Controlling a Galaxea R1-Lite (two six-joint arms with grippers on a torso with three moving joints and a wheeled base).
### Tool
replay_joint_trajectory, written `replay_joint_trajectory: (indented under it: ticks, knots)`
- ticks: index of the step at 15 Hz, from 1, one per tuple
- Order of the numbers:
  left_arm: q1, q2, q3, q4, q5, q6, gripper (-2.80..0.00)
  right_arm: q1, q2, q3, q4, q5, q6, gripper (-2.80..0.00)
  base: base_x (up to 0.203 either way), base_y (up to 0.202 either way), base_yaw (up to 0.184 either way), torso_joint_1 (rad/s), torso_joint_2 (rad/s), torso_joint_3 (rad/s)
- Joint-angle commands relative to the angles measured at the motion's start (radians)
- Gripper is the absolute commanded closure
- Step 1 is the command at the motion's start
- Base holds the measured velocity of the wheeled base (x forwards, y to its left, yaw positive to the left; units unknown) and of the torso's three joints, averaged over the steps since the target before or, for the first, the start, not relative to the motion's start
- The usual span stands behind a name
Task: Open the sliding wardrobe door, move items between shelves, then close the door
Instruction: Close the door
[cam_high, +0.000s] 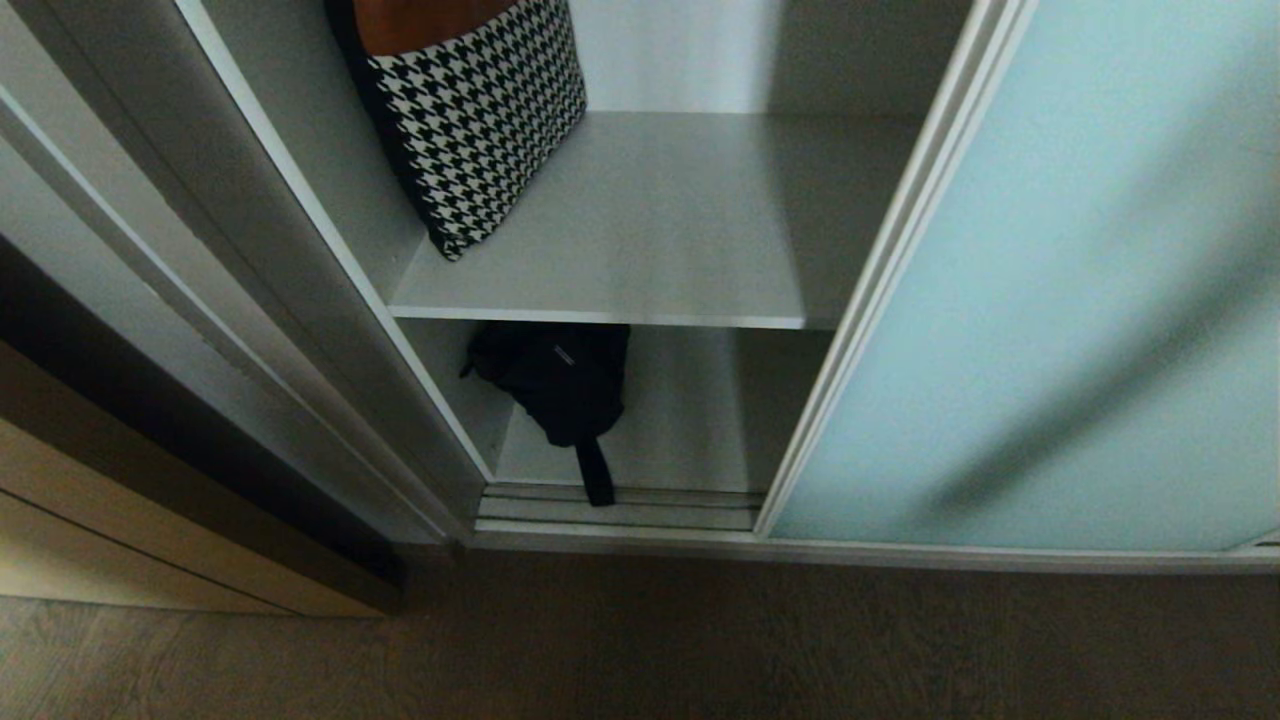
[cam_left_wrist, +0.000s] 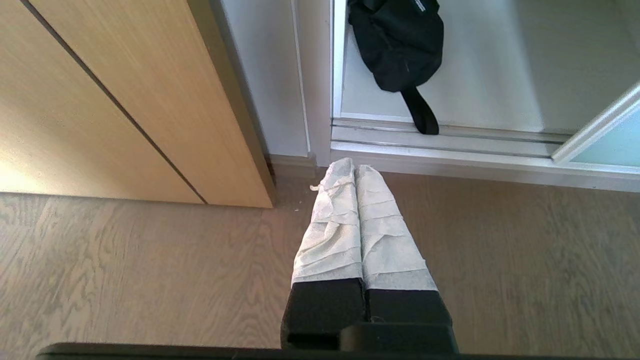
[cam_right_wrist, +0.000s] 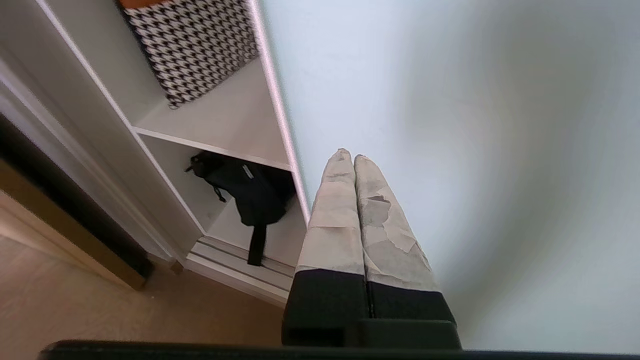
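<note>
Nearest is the wood floor (cam_high: 640, 650), running up to the wardrobe's base. The left gripper (cam_left_wrist: 356, 170) hangs low over this floor, its two taped fingers (cam_left_wrist: 332, 225) pressed together with nothing between them, tips pointing toward the corner where the tan cabinet (cam_left_wrist: 125, 100) meets the wardrobe's white frame. The right gripper (cam_right_wrist: 348, 155) is higher and in front of the door (cam_right_wrist: 450, 125); its taped fingers (cam_right_wrist: 335, 215) are likewise closed flat against each other and empty, tips near the door's left edge, though contact with the glass cannot be judged.

At the threshold lies the ribbed silver track (cam_high: 620, 510). A black strap (cam_high: 596, 470) reaches forward onto it from the black bag (cam_high: 560, 380), which sits on the bottom shelf (cam_high: 690, 430) at its left side, close to the grey side wall. A small pale label shows on the bag's top.

The door (cam_high: 1040, 300), frosted aqua glass in a silver frame, stands slid to the right, leaving the left part of the wardrobe uncovered.

Above the bag is the upper shelf (cam_high: 650, 240), a grey board with a thin white front edge. At its left rear the houndstooth piece (cam_high: 470, 120) leans tilted against the side wall, with an orange-brown part (cam_high: 430, 20) at its top. The rest of that board is bare.
</note>
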Motion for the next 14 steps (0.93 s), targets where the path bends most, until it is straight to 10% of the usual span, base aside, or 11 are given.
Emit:
replay_joint_trajectory:
  ticks: [1,14]
  knots:
    - [0.000,0.001,0.000,0.000,0.001,-0.001,0.00,-0.009,-0.048,0.035,0.001,-0.016,-0.006,0.00,0.000,0.000,0.000,0.000,0.00,0.000]
    - [0.000,0.001,0.000,0.000,0.001,-0.001,0.00,0.050,-0.040,0.093,-0.022,0.029,-0.064,0.00,0.000,0.000,0.000,0.000,0.00,0.000]
